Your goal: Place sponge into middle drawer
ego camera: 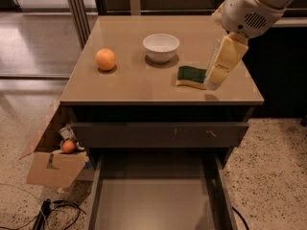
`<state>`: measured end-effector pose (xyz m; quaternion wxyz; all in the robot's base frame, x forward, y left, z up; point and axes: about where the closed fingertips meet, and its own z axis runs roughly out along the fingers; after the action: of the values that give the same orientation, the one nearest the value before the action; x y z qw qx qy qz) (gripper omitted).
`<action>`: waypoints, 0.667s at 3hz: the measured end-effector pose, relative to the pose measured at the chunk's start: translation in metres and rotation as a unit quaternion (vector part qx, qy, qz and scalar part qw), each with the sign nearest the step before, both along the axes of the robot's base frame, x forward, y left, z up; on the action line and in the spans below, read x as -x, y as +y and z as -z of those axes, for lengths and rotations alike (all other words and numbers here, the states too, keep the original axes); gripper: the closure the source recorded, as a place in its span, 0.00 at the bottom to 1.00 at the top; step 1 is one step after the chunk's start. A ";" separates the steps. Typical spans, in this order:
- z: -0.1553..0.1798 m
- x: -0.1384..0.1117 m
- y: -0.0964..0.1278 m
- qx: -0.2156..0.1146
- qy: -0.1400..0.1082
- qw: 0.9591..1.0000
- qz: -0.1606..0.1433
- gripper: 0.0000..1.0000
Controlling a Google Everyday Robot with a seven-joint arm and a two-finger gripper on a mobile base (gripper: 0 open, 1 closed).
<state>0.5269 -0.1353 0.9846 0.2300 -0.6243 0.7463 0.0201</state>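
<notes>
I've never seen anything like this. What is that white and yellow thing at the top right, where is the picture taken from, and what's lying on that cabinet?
The white bulk at the top right is the end of a robot arm. Its yellowish tip is the claw, the part that grasps. It hangs over the cabinet top, and looks close to the sponge in the picture; whether it touches the sponge I cannot tell. The sponge lies flat, so nothing appears to be held.

The picture is taken from above and in front of the cabinet, looking down.

Also on the top are a white bowl and an orange. Below, the scratched drawer is shut, and the middle drawer beneath it stands pulled open. A cardboard box sits on the floor to the left.
</notes>
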 end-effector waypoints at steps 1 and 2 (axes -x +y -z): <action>0.005 -0.042 0.013 -0.060 -0.021 0.998 -0.002 0.00; 0.021 -0.063 0.003 -0.101 -0.023 0.994 0.019 0.00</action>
<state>0.5899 -0.1318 0.9635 0.3092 -0.5839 0.7467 0.0771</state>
